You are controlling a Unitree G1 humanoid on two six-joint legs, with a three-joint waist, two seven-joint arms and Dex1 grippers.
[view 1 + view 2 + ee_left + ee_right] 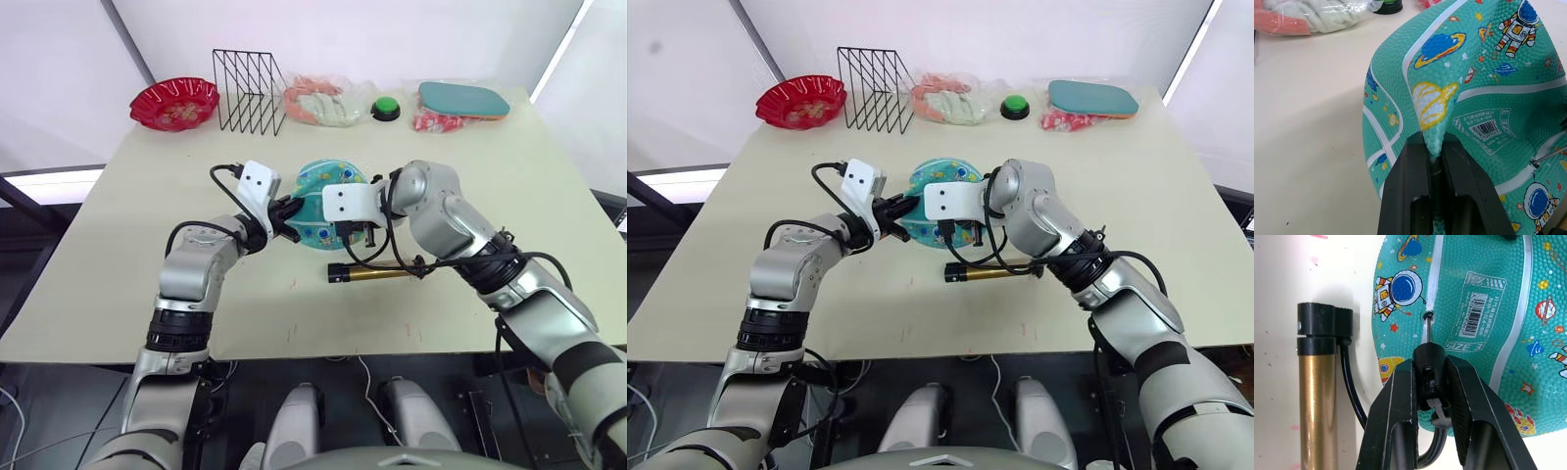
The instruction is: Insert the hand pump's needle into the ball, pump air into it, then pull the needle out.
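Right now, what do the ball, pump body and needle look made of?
Ball: soft pebbled rubber, matte; it folds where the left hand pinches it. Hand pump: likely brushed metal, bronze-gold sheen, with black, probably plastic, caps. Needle: thin bare metal pin, shiny, on a black fitting held by the right hand.

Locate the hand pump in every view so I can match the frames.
Left eye view: the hand pump lies flat on the table, just nearer the robot than the ball.
Right eye view: same spot, below the ball and under the right arm.
Left wrist view: not in it.
Right wrist view: bronze barrel and black cap beside the ball.
Shared landmark: the ball's white barcode sticker.
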